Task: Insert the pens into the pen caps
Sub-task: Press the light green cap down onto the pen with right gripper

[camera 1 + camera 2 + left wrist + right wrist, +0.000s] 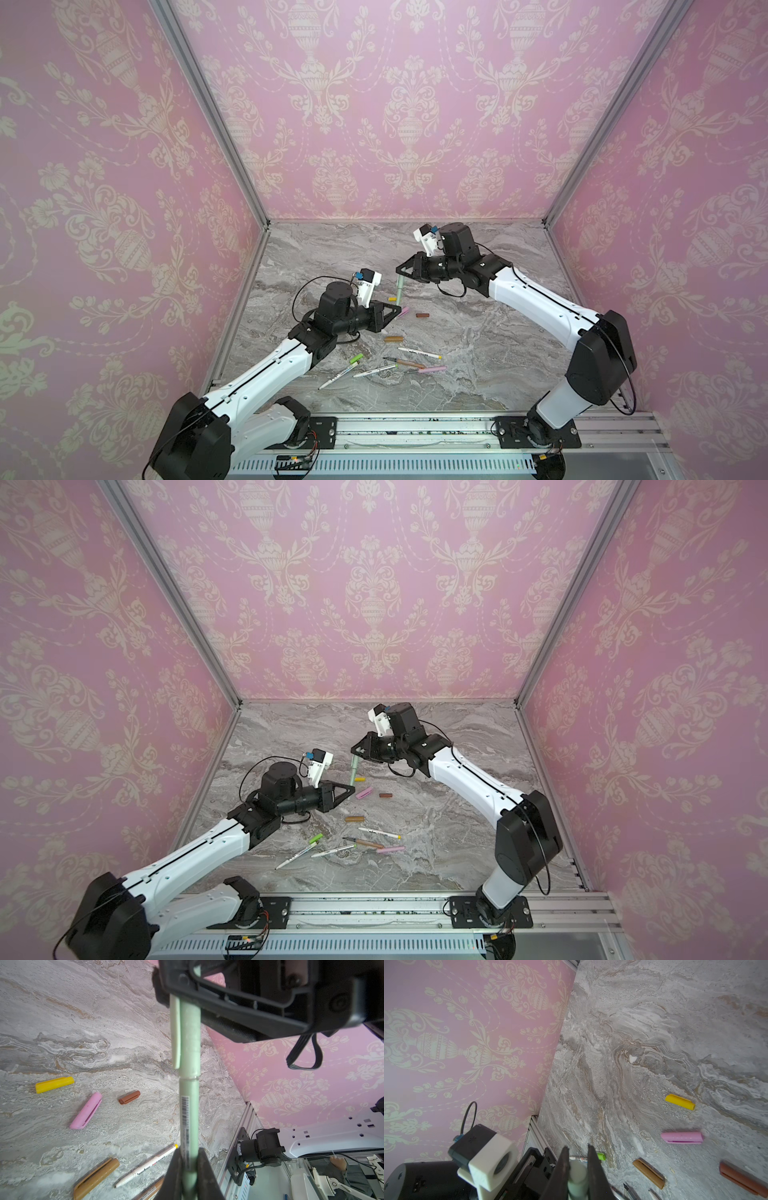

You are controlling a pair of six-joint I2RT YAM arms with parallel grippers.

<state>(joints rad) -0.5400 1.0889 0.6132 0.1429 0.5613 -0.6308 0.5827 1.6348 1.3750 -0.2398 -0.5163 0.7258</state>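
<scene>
A: Seen in both top views?
B: Clenched on the sage-green pen [400,291] at the barrel with the left tool [394,309], gripped at its capped end with the right tool [399,272] (opposed holds, likely for pressing home).
A: From the left wrist?
B: Seated to the seam, by the look of the sage-green cap [189,1043].
A: From the right wrist?
B: Pinched round that cap, clear above the surface [654,1043].

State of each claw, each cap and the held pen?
green pen: capped, held.
green cap: on green pen.
left claw: shut on green pen.
right claw: shut on green cap.
yellow cap: lying loose.
pink cap: lying loose.
brown cap: lying loose.
tan cap: lying loose.
lime cap: lying loose.
</scene>
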